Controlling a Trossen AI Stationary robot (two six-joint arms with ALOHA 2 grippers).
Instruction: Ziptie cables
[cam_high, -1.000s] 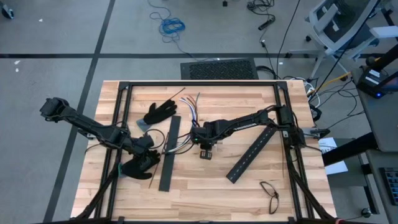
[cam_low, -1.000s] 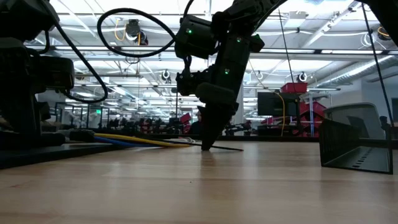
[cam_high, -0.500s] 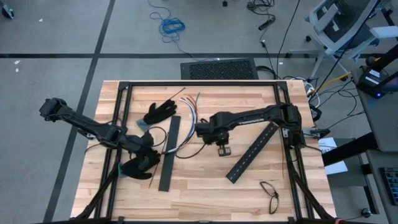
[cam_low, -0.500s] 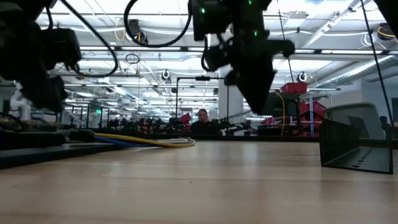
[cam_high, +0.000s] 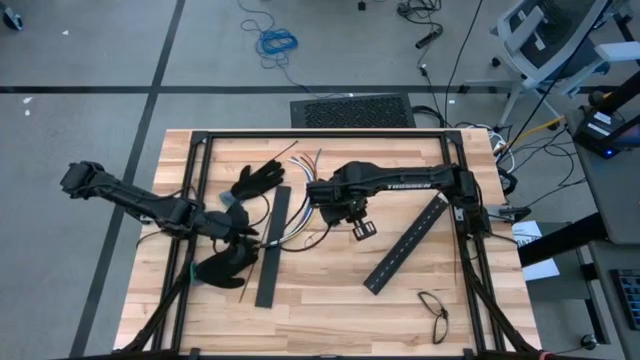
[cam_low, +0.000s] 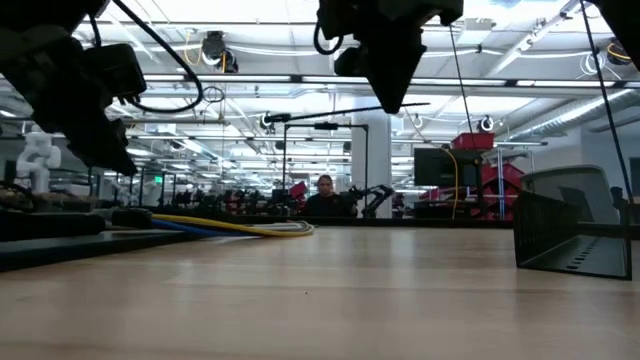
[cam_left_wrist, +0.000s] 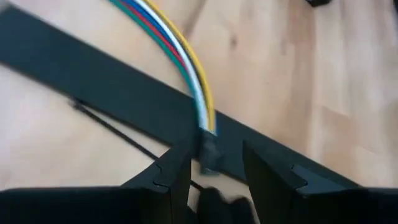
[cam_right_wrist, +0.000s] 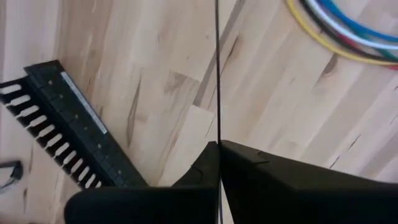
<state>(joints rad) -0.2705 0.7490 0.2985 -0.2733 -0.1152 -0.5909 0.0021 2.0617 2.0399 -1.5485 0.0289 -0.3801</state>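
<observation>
The right gripper (cam_right_wrist: 219, 149) has risen off the table (cam_high: 320, 300) since a second ago, carrying a ziptie (cam_right_wrist: 217, 68) up with it, its fingers pressed together on the strip. Left of the upright bar (cam_high: 272, 246), the left gripper (cam_left_wrist: 208, 165) is partly spread, raised clear of the cables' (cam_left_wrist: 180, 56) end. The cables, yellow, white, red, blue and green, lie side by side across that bar. Right of the bar, the cables curve over the wood before the slanted bar (cam_high: 405, 243). Glasses (cam_high: 433, 310) lie beyond it, near the table's edge.
</observation>
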